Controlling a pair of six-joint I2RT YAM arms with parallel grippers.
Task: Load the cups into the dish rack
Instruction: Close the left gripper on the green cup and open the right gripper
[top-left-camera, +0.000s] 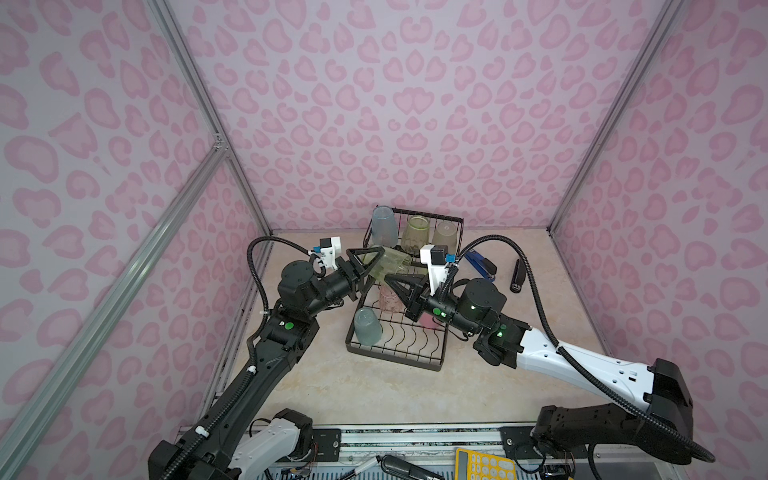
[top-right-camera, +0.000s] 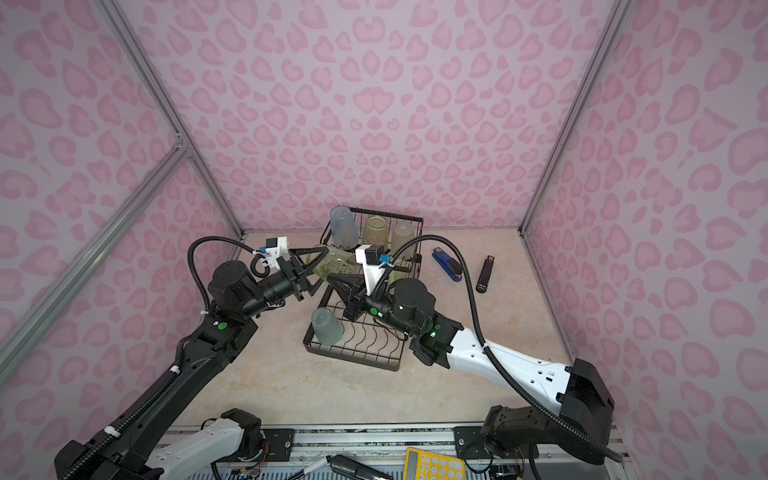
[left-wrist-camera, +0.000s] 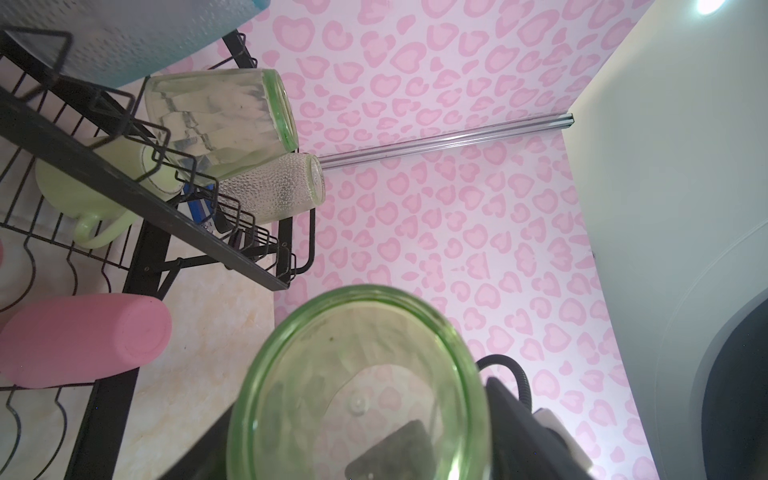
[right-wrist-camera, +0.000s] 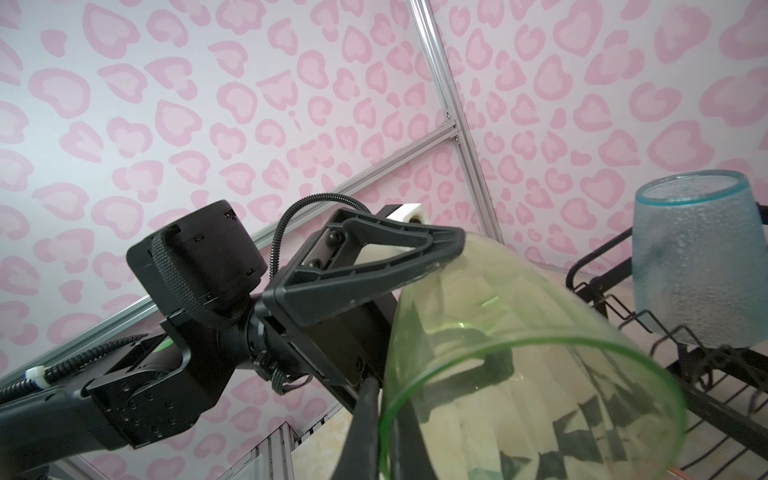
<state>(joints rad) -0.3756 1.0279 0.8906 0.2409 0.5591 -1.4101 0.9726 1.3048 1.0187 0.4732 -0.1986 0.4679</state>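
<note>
The green cup (top-left-camera: 392, 266) lies on its side in the air over the dish rack (top-left-camera: 395, 362), near the rack's raised end. The right fingers (right-wrist-camera: 363, 411) are pinched narrow on the cup's rim. The left fingers (right-wrist-camera: 353, 286) stand wide around its base, one touching it; I cannot tell whether they grip.

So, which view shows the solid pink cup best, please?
Left wrist view: the solid pink cup stands in the rack, its side clear. A top view shows a sliver beneath the right arm; right wrist shows none.
</note>
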